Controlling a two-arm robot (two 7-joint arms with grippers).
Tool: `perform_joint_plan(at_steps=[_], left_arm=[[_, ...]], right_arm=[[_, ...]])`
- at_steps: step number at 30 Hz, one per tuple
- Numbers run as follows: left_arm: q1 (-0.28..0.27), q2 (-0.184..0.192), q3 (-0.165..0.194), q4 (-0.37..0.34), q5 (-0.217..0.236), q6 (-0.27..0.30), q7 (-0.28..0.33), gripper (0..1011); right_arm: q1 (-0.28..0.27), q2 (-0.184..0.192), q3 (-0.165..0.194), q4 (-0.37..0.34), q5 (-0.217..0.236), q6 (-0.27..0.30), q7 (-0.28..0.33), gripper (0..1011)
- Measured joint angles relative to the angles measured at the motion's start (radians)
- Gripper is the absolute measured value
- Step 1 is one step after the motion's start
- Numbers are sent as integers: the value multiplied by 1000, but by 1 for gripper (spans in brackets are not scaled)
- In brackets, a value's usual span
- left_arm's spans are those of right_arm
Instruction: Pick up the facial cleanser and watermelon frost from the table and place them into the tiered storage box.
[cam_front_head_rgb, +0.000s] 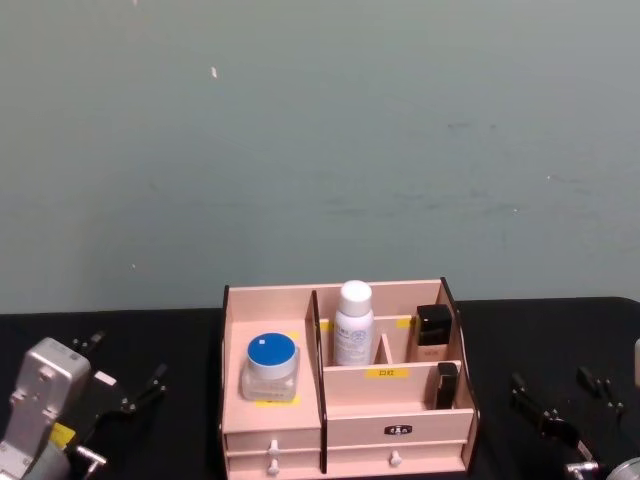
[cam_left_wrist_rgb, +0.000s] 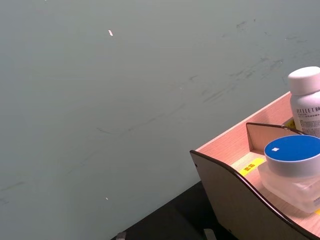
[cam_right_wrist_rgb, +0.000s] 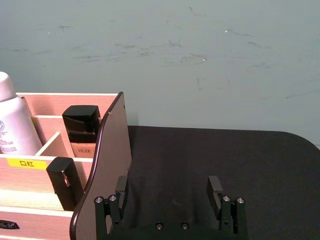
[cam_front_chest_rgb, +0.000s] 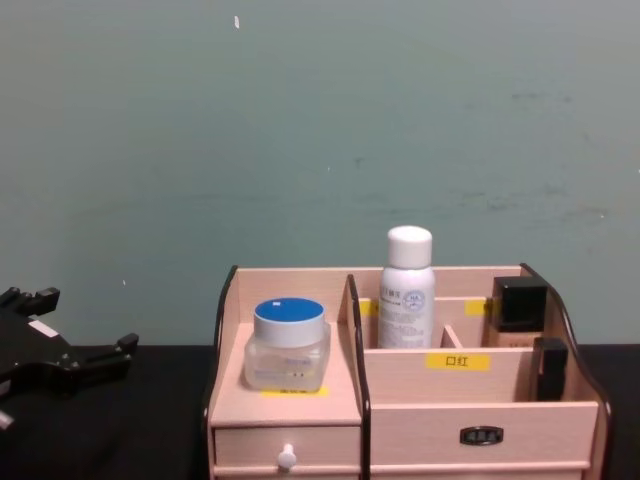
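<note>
Black table (cam_front_head_rgb: 150, 330): tiered storage box (cam_front_head_rgb: 395, 405) holds facial cleanser (cam_front_head_rgb: 353, 322), watermelon frost (cam_front_head_rgb: 271, 366), black-capped bottles (cam_front_head_rgb: 433, 325). Right tool (cam_right_wrist_rgb: 170, 192) released; left tool (cam_front_head_rgb: 125, 385) released.

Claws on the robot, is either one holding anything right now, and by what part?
Nothing is held. The left claw and right claw are both open, beside the tiered storage box.

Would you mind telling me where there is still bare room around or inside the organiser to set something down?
Bare black table lies right of the tiered storage box, ahead of the open right gripper, and also left of it. Inside it is crowded: the watermelon frost fills the left shelf, and the facial cleanser and one black-capped bottle occupy the rear compartments, the other bottle the right end of the front one.
</note>
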Motion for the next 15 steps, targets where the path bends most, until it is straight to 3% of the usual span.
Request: perform_joint_plan(at_steps=[15], left_arm=[[0,0,0,0,0,0,0,1001]], right_arm=[[-1,1,0,0,0,-1,0,1002]])
